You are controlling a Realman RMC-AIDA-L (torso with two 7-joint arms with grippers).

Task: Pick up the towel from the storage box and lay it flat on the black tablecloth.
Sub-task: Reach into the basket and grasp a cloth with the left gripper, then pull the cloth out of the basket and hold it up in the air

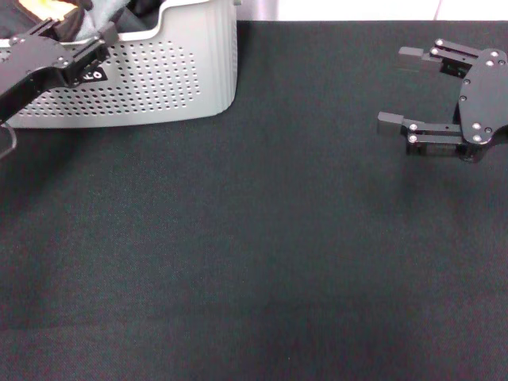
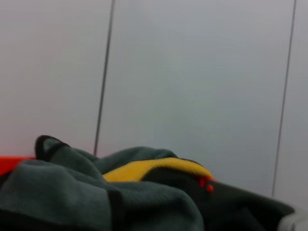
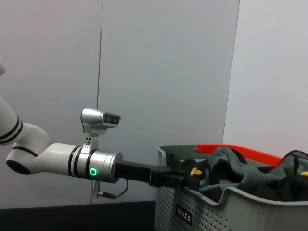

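The storage box [image 1: 167,79] stands at the far left of the black tablecloth [image 1: 238,254], its black label [image 1: 94,75] facing me. My left gripper [image 1: 83,36] reaches over the box's near wall into the heap of cloth. The right wrist view shows it [image 3: 180,175] at the box rim [image 3: 226,195], against the cloth. The towel [image 2: 154,168] shows as a yellow strip among grey folds in the left wrist view, mostly buried. My right gripper [image 1: 394,87] hovers open and empty over the cloth at the far right.
Dark grey clothes [image 3: 245,171] fill the box, with an orange-red item [image 3: 231,148] along its far side. A pale wall [image 3: 159,72] stands behind the table. The tablecloth stretches between the box and my right gripper.
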